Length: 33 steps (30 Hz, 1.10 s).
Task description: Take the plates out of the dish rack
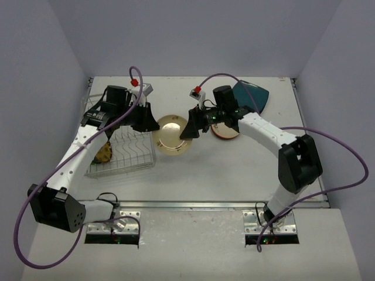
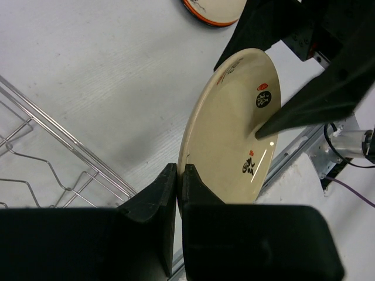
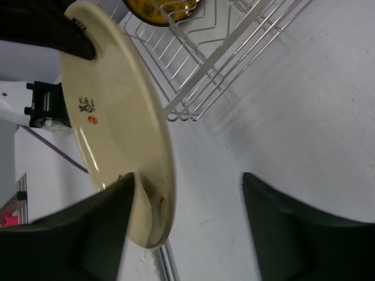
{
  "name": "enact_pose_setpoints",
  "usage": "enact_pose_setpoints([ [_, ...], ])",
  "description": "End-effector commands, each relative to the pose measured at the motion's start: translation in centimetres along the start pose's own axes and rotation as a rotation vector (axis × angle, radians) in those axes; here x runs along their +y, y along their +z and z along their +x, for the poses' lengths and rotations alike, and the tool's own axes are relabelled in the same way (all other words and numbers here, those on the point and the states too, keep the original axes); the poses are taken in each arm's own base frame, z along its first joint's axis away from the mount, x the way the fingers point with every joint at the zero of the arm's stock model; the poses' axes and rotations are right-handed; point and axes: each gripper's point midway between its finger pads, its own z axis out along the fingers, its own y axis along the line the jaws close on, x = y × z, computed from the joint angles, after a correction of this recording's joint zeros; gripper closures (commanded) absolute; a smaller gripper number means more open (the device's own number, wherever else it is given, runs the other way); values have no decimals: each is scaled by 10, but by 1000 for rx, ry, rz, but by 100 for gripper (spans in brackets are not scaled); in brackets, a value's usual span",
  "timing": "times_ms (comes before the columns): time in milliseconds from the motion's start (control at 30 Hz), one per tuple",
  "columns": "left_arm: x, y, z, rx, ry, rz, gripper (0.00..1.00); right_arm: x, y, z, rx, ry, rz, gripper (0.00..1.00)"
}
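Two hands meet over the middle of the tabletop [image 1: 234, 170] in the top view. The left hand [image 1: 153, 124] is clenched on the left rim of a cream plate [image 1: 171, 136], which hangs just right of the dish rack [image 1: 123, 157] and outside it. The right hand [image 1: 186, 132] reaches the plate's opposite rim. The rack sits at the left of the tabletop with a yellow plate [image 1: 104, 153] still in it. An orange-rimmed plate [image 1: 227, 133] lies under the right arm, and a teal plate [image 1: 253, 96] lies behind it.

From the left wrist, the left hand [image 2: 177, 170] pinches the cream plate [image 2: 234, 129] at its near rim, with the plate held roughly flat. One of the right hand's fingers [image 2: 304, 111] rests against the plate's face. Rack wires [image 2: 58, 164] show at the lower left.

From the right wrist, the right hand [image 3: 187, 178] is spread wide, with the cream plate's [image 3: 117, 117] rim between its fingers [image 3: 99, 228] and not yet clamped. The rack [image 3: 217, 58] lies beyond.
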Motion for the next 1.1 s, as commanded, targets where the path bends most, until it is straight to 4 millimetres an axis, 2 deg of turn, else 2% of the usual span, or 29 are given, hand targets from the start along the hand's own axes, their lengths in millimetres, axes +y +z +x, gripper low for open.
enact_pose_setpoints([
  [0, -22, -6, -22, -76, 50, 80, 100, -6, 1, -32, -70, -8, 39, 59],
  [100, -19, -6, -23, -80, 51, 63, 100, -10, 1, -33, -76, 3, 61, 98],
  [133, -14, -7, -23, -82, 49, 31, 78, -13, -1, -32, -77, 8, 79, 100],
  [200, 3, -11, -25, -99, 37, -77, 22, -21, -7, -28, -76, 25, 108, 100],
  [233, 20, -16, -28, -117, 20, -165, 4, -27, -15, -29, -89, 35, 127, 100],
  [333, 55, -36, -36, -173, -65, -318, 0, -55, -41, -22, -114, 100, 194, 100],
  [400, 84, -54, -39, -211, -137, -427, 0, -87, -70, -13, -138, 167, 272, 100],
  [433, 86, -56, -38, -215, -146, -437, 0, -90, -72, -8, -130, 185, 280, 100],
  [567, 133, -94, -36, -287, -225, -681, 0, -158, -128, 21, -131, 273, 454, 100],
  [667, 137, -100, -32, -301, -246, -720, 0, -189, -152, 30, -139, 379, 458, 100],
  [733, 136, -99, -31, -311, -257, -709, 0, -208, -161, 36, -134, 440, 456, 100],
  [767, 135, -100, -32, -320, -261, -708, 0, -220, -163, 45, -128, 495, 450, 100],
  [800, 137, -100, -30, -318, -263, -713, 0, -222, -168, 40, -140, 497, 457, 100],
  [833, 138, -101, -29, -315, -264, -726, 0, -233, -170, 37, -140, 511, 456, 100],
  [1000, 155, -117, -24, -308, -283, -845, 0, -256, -173, 44, -113, 536, 493, 100],
  [1067, 163, -122, -18, -284, -280, -903, 0, -262, -175, 49, -92, 553, 521, 92],
])
